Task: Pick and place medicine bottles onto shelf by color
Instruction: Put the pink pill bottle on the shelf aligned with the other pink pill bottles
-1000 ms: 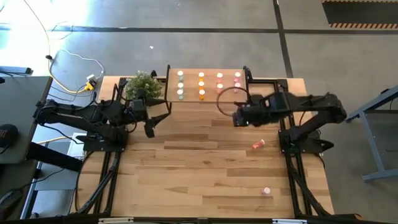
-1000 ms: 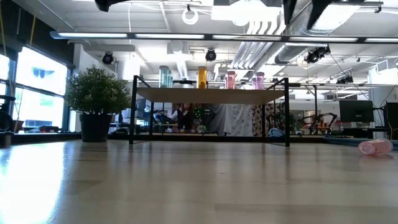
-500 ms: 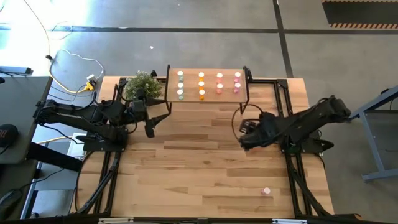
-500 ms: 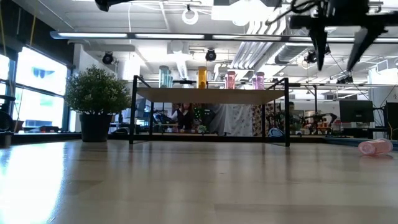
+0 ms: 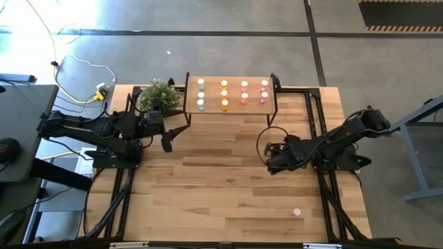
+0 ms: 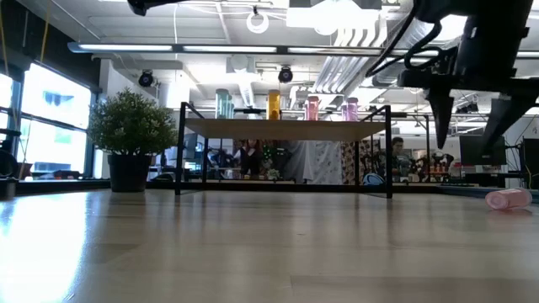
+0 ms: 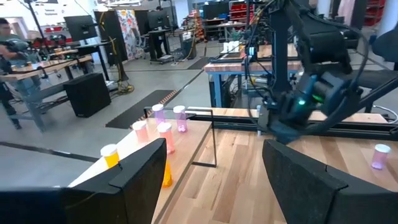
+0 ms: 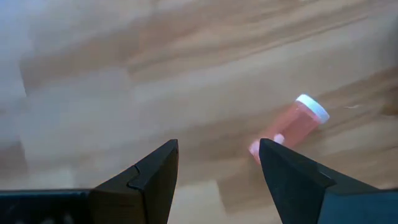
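Observation:
The shelf [image 5: 232,109] stands at the table's far middle, with green, orange, red-pink and pink medicine bottles [image 5: 224,95] upright in rows on it. A red-pink bottle [image 8: 287,129] with a white cap lies on its side on the table right of centre. My right gripper [image 8: 217,177] hangs open above it, pointing steeply down, and the bottle lies just beyond one finger. In the low view, this gripper [image 6: 474,118] is well above the bottle [image 6: 508,199]. My left gripper [image 5: 166,144] waits open and level near the shelf's left front leg.
A pink bottle [image 5: 297,212] stands upright near the table's front right. A potted plant [image 5: 159,93] sits left of the shelf, close to my left arm. Bare wooden tabletop [image 5: 221,180] stretches between the arms and toward the near edge.
My right gripper has left the shelf's front right, moving toward the near edge and down toward the lying red-pink bottle. Its wrist has rolled and tipped to point more steeply down, and its fingers have stayed open. The bottles have not moved.

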